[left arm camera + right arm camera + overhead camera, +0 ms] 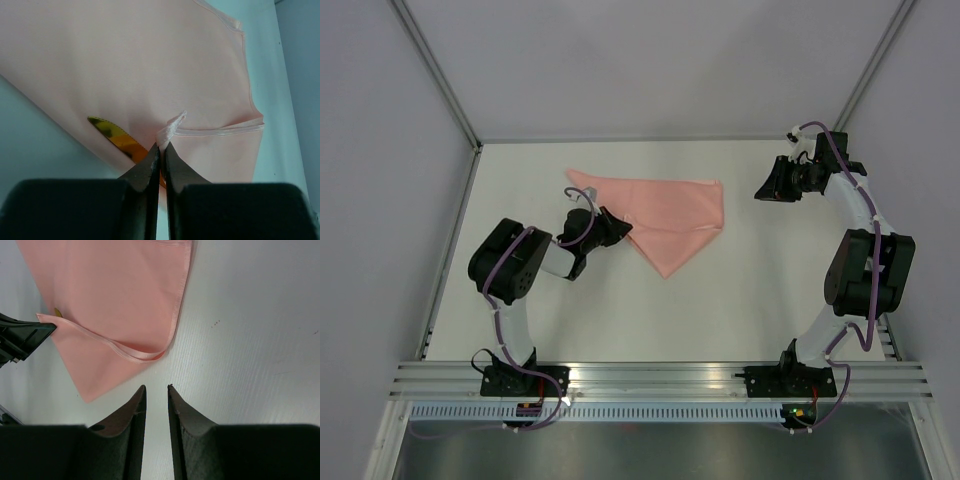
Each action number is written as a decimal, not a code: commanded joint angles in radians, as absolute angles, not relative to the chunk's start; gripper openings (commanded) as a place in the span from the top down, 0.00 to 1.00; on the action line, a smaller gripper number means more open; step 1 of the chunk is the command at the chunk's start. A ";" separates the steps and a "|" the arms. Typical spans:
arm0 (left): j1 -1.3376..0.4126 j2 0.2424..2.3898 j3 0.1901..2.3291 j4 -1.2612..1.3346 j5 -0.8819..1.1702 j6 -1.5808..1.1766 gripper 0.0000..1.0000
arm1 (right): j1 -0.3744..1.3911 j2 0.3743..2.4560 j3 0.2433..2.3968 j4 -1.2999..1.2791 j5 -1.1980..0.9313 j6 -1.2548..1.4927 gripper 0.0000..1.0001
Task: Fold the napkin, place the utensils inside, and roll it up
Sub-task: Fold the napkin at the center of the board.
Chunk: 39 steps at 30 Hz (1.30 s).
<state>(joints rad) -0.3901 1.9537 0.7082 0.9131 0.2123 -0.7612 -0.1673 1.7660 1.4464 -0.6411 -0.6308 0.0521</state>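
Lying folded into a triangle, the napkin sits toward the far middle of the surface, with its long edge on the far side and its point aimed back at the arm bases. From its left edge we see the utensil poking out, a gold tip with a serrated side. The rest of it is hidden by cloth, and we cannot tell whether it lies between the layers or under all of them.

Right beside that tip, the left claw is closed on the napkin, pinching a small raised fold of hem about midway along the left edge. We judge that it holds the hem there because that is where the utensil lies. From this spot the layer can be drawn over the utensil, or the roll can be started.

The right claw hovers well apart from the napkin, off its right corner. Its jaws stand slightly parted with nothing between them. We take it to be waiting out of the way, ready to steady the cloth's far end.
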 commanded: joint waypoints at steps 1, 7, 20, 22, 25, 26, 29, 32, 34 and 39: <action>-0.376 1.957 0.736 0.927 0.210 -0.802 0.89 | -0.164 1.738 1.443 -0.620 -0.627 0.048 0.70; -0.350 1.944 0.738 0.916 0.213 -0.811 0.86 | -0.163 1.741 1.445 -0.621 -0.630 0.046 0.70; -0.316 1.899 0.767 0.873 0.226 -0.796 0.67 | -0.156 1.741 1.450 -0.630 -0.630 0.034 0.70; -0.307 1.885 0.764 0.867 0.209 -0.796 0.66 | -0.149 1.735 1.448 -0.635 -0.626 0.029 0.70; -0.279 1.850 0.762 0.851 0.177 -0.801 0.64 | -0.123 1.724 1.451 -0.649 -0.614 0.018 0.70; -0.272 1.827 0.759 0.835 0.154 -0.801 0.63 | -0.114 1.720 1.451 -0.652 -0.604 0.014 0.69; -0.247 1.796 0.765 0.787 0.097 -0.792 0.60 | -0.071 1.709 1.439 -0.661 -0.568 0.009 0.69; -0.232 1.775 0.849 0.628 0.025 -0.756 0.58 | -0.038 1.707 1.422 -0.663 -0.560 0.008 0.69; -0.213 1.784 0.894 0.519 0.005 -0.752 0.56 | -0.026 1.712 1.420 -0.672 -0.568 0.009 0.69; -0.144 1.825 1.026 0.342 -0.075 -0.796 0.54 | -0.003 1.717 1.425 -0.706 -0.568 -0.020 0.68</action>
